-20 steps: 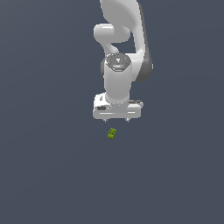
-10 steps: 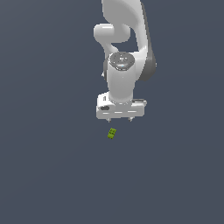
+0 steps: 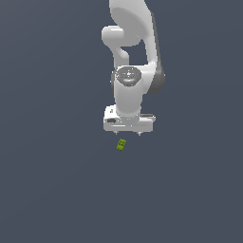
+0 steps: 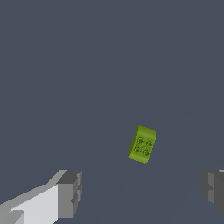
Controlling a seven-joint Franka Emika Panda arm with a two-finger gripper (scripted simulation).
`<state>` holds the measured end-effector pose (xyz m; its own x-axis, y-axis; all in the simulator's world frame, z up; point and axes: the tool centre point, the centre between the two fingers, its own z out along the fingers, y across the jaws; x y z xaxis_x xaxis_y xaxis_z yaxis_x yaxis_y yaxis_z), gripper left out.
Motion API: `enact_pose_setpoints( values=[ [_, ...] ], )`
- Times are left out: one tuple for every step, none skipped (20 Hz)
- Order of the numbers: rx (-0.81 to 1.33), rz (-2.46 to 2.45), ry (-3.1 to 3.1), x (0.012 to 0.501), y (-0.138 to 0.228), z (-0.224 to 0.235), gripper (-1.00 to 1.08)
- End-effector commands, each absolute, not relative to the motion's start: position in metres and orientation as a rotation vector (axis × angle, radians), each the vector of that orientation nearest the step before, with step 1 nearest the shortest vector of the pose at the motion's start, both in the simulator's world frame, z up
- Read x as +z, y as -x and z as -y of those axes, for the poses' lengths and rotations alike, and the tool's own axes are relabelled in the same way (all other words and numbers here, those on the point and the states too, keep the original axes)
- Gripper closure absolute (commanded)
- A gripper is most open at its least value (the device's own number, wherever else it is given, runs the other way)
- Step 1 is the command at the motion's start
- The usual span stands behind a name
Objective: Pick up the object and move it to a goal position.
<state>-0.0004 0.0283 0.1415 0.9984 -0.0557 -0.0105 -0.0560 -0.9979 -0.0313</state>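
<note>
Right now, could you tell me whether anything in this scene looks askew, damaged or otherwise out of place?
Nothing stands out. The small green block lies flat on the plain grey surface, studs up and intact, turned at a slight angle. The gripper hangs open beside it, touching nothing.

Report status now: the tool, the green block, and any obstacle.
Tool open, holding nothing. Green block lies free on the surface, apart from both fingers. Nothing in the way.
</note>
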Motion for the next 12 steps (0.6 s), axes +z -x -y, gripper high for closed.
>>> enact_pose_setpoints(
  values=[
    [0.015,-0.165,3.109,0.128,0.002,-0.024,-0.92],
    [0.014,-0.201,3.109,0.122,0.003,-0.022,-0.92],
    [0.013,-0.241,3.108,0.116,0.004,-0.02,-0.92],
    [0.012,-0.281,3.107,0.109,0.005,-0.018,-0.92],
    [0.011,-0.318,3.106,0.103,0.006,-0.016,-0.92],
    [0.01,-0.353,3.105,0.097,0.007,-0.014,-0.92],
    [0.009,-0.385,3.103,0.092,0.008,-0.012,-0.92],
    [0.008,-0.414,3.102,0.087,0.009,-0.01,-0.92],
    [0.006,-0.441,3.1,0.083,0.01,-0.008,-0.92],
    [0.005,-0.466,3.098,0.079,0.011,-0.007,-0.92],
    [0.004,-0.488,3.097,0.075,0.011,-0.006,-0.92],
    [0.003,-0.507,3.095,0.072,0.012,-0.004,-0.92]
  ],
)
